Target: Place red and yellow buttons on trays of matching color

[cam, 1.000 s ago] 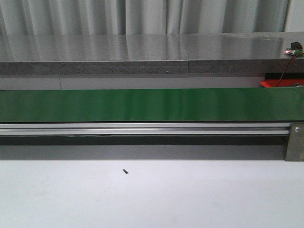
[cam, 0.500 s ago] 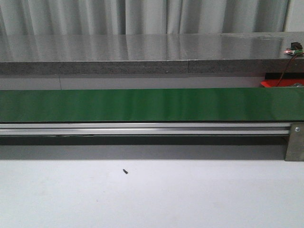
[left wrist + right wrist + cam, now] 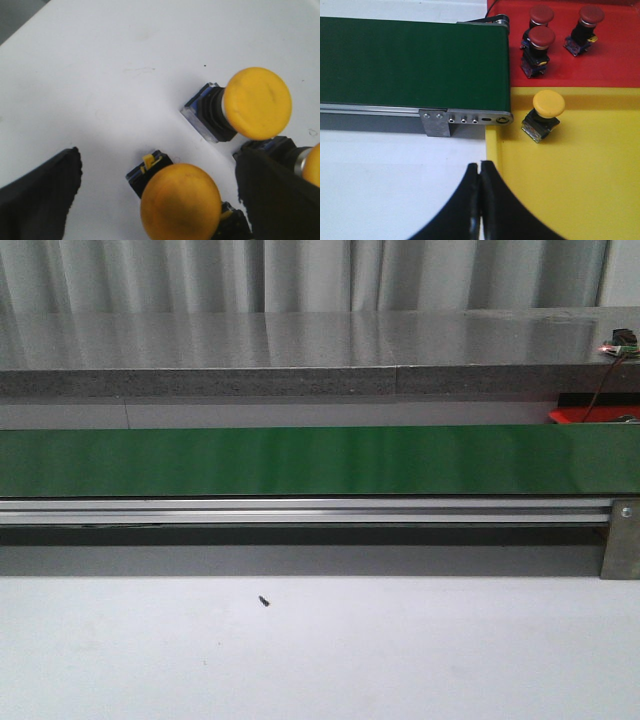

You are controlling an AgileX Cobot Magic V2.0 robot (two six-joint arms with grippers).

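Left pincer (image 3: 157, 192) released, straddling yellow button (image 3: 180, 202) on white bench (image 3: 100, 60); neighbour button (image 3: 256, 102) just beside, clip risk. Right pincer (image 3: 480, 175) clenched, empty, near yellow tray (image 3: 570, 190). Green belt (image 3: 320, 460) bare.

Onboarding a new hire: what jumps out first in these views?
Three red mushroom-head buttons standing on the red tray and one yellow button on the yellow tray, past the end of the green conveyor belt. Yellow buttons sit on the white table under the open left gripper.
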